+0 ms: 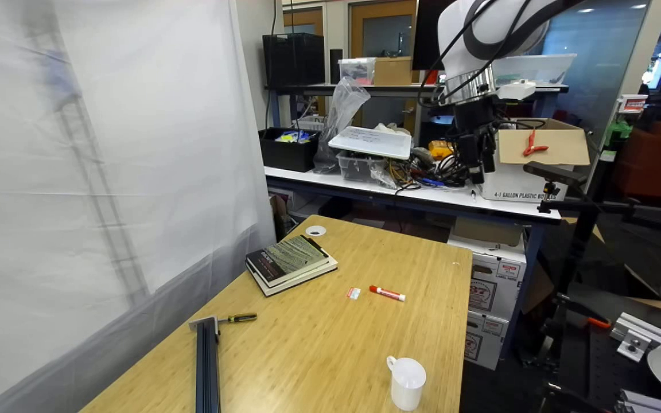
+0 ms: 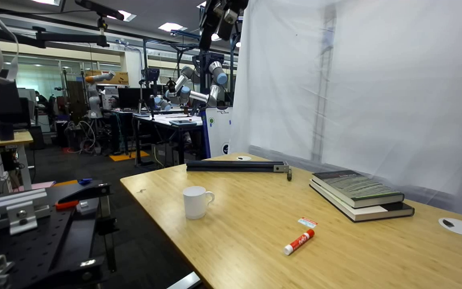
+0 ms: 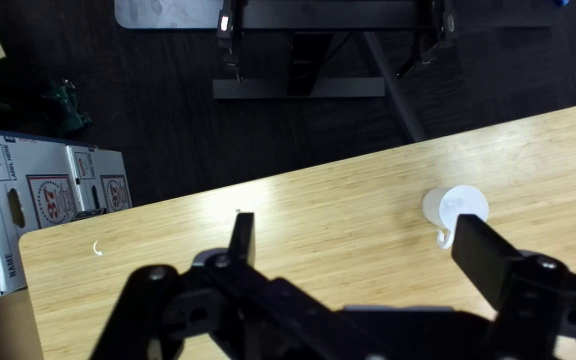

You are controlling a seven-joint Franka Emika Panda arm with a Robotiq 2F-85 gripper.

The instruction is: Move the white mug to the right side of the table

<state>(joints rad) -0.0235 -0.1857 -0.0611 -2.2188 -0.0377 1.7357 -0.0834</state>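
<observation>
The white mug (image 1: pixel 407 385) stands upright near the long edge of the wooden table (image 1: pixel 319 361). It shows in both exterior views, with its handle (image 2: pixel 211 197) towards the table's middle. In the wrist view the mug (image 3: pixel 455 206) lies below and beyond my right-hand finger, which hides part of its rim and handle. My gripper (image 3: pixel 355 220) is open, with its fingers wide apart and nothing between them. In both exterior views the gripper (image 1: pixel 482 170) hangs high above the table, well apart from the mug; it also shows at the top of an exterior view (image 2: pixel 215 38).
A red marker (image 2: pixel 299 242) and a small label (image 2: pixel 308 222) lie on the table. Two stacked books (image 1: pixel 290 264) lie by the white curtain (image 1: pixel 135 172). A dark metal rail (image 1: pixel 207 367) and a screwdriver (image 1: pixel 242 318) lie along the curtain side. White boxes (image 1: pixel 488 310) stand beside the table.
</observation>
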